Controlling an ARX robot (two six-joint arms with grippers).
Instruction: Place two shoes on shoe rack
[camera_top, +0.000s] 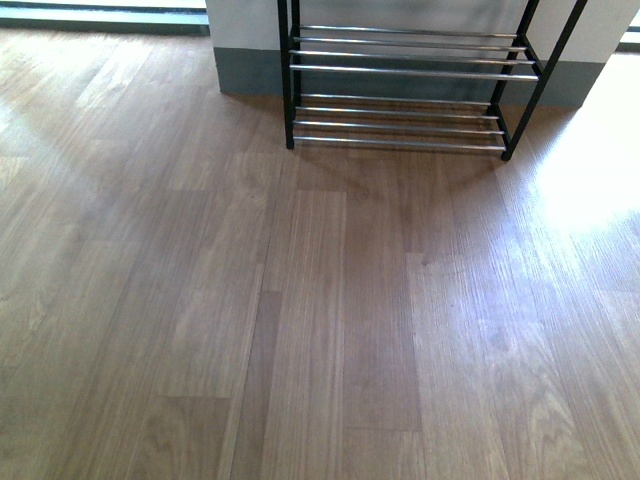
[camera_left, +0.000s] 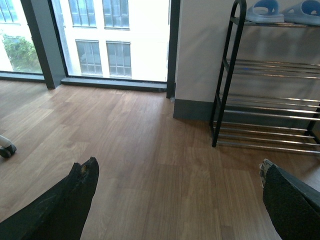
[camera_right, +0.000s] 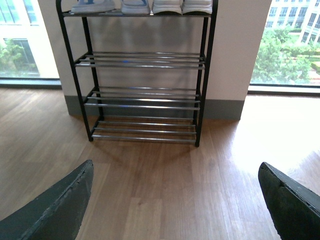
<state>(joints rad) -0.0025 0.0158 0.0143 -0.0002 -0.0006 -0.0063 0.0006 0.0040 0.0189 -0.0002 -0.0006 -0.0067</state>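
Both sets of fingers are spread wide and hold nothing. Left gripper: dark pads at lower left and lower right of its wrist frame, bare wood floor between them. Right gripper: same picture, pads at the two lower corners, floor between. Neither arm shows in the front frame.

Your two shoes sit on the top tier of the shoe rack, upper right of the left wrist frame, pale blue-white, side by side. In the right wrist frame they show at the upper left edge of the rack top, cropped. Next to them on that same tier, toward the upper centre of that frame, a pair of white sneakers, also cropped. Can't tell if slides and sneakers touch. Lower tiers hold nothing: only silver bars.

Judging from this, the task looks done, so most of the risk is you doing more. If you reach back toward the top tier with jaws this wide you could clip a black side frame or nudge a slide off the thin bars; they give little support and a sole can tip between them. Top tier is out of the front frame, so you'd be judging height from wrist views only. A small caster wheel sits at the left edge of the left wrist frame; mind it if the left arm swings wide.
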